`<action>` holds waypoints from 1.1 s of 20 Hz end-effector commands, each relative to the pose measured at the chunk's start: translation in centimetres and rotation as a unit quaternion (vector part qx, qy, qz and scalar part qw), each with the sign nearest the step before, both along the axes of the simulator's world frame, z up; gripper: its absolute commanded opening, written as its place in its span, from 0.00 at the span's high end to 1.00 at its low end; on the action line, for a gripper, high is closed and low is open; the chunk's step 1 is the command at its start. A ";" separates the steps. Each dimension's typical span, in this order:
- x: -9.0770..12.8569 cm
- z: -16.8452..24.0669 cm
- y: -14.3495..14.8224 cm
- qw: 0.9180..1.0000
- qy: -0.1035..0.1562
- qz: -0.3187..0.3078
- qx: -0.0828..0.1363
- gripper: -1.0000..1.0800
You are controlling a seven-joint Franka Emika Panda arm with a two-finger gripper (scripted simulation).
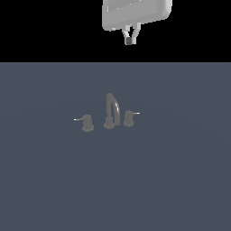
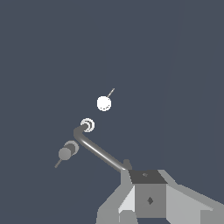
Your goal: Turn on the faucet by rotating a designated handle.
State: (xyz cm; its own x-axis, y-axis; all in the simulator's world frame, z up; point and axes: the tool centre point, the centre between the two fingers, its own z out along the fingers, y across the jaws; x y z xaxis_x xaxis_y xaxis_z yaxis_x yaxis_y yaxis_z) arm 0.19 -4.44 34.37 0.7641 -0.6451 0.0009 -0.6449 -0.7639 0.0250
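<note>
Gripper: the gripper (image 1: 129, 39) is seen high above the surface at the top of the exterior view; its two fingers converge to a near-touching tip, so it is judged closed on nothing; no contact with anything is shown.
Faucet: the faucet (image 1: 111, 111) is set well below the gripper on the grey surface (image 1: 45, 180); an arched spout is flanked by two short knobs, each apart from the spout base.
Handle: the handle (image 1: 129, 117) is found on the exterior view's right of the spout, its thin pale lever pointed away from the spout; in the wrist view it is judged to be the bright round knob (image 2: 103, 103).
Other knob: the twin knob (image 1: 87, 122) is placed on the exterior view's left, its lever pointed the opposite way.
Progress: the approach is judged not yet made.
Risk: the wrong knob could be chosen, since the two are alike; the spout could be struck on descent, being the tallest part and close beside the handle; the thin lever could be slipped past if the push is placed near its tip.
</note>
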 end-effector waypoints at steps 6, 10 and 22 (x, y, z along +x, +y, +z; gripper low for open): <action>4.7 -5.9 -1.1 0.997 -0.003 -0.080 0.000 1.00; 6.9 -9.4 -1.6 0.993 -0.005 -0.122 0.000 1.00; 11.5 -20.9 -3.2 0.970 -0.009 -0.244 0.004 1.00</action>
